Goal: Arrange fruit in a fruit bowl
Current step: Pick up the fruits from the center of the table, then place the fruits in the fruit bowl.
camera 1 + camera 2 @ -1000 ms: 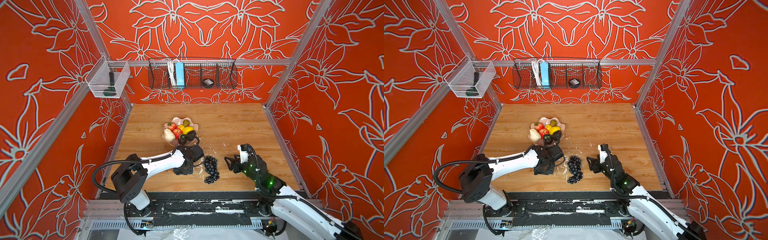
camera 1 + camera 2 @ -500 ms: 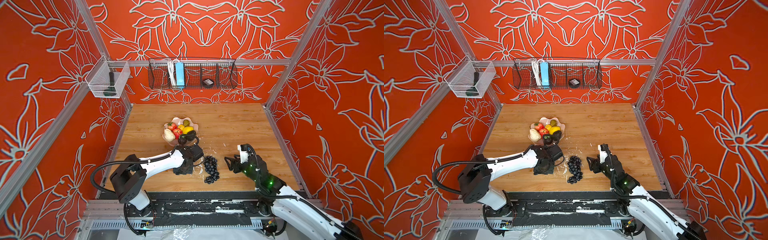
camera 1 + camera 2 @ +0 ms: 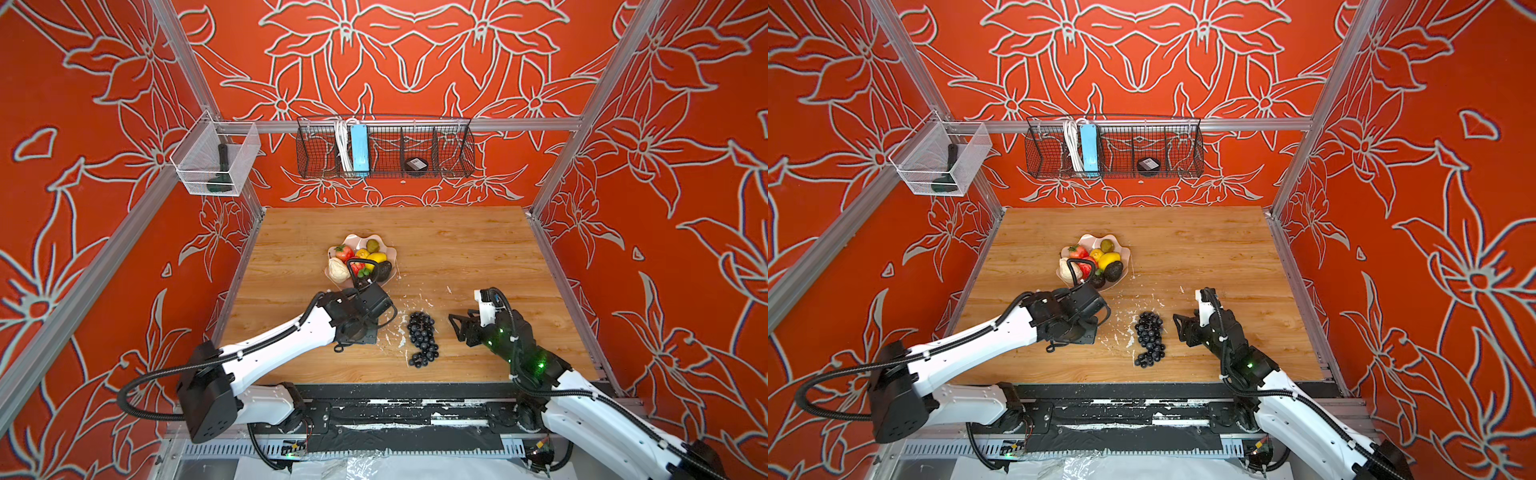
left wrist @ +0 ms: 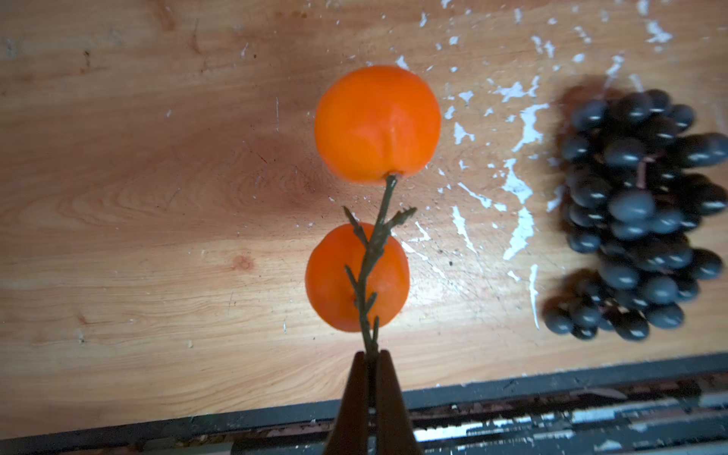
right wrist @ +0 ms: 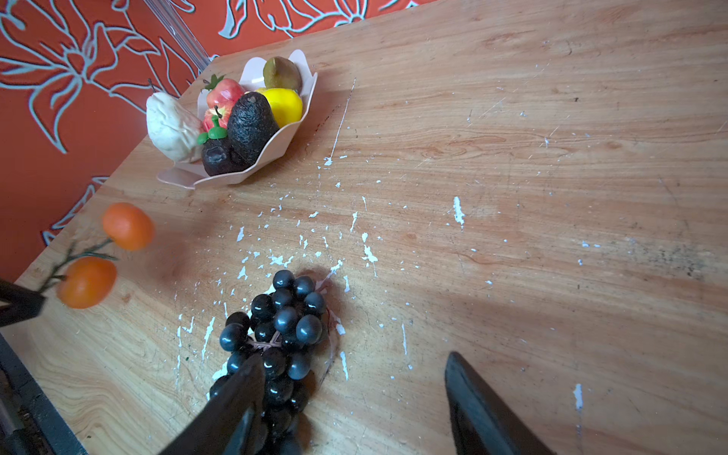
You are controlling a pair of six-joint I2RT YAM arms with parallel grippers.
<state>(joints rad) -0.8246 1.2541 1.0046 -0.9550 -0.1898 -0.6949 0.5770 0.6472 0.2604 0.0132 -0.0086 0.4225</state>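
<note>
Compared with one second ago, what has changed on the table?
The left arm shifted slightly to its left, elbow drawing back; the left end effector holds the orange sprig by the stem. The grape bunch, fruit bowl and open right end effector stayed put.

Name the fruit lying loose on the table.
The dark grape bunch; the oranges hang from the left gripper, the others sit in the bowl.

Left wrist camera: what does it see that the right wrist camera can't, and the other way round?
Only the left wrist view shows both fingers of the left gripper pinched shut on the twig. Only the right wrist view shows the pink fruit bowl full of fruit, the flowery wall and the open right gripper. Both show the two oranges, the grape bunch and the table.
</note>
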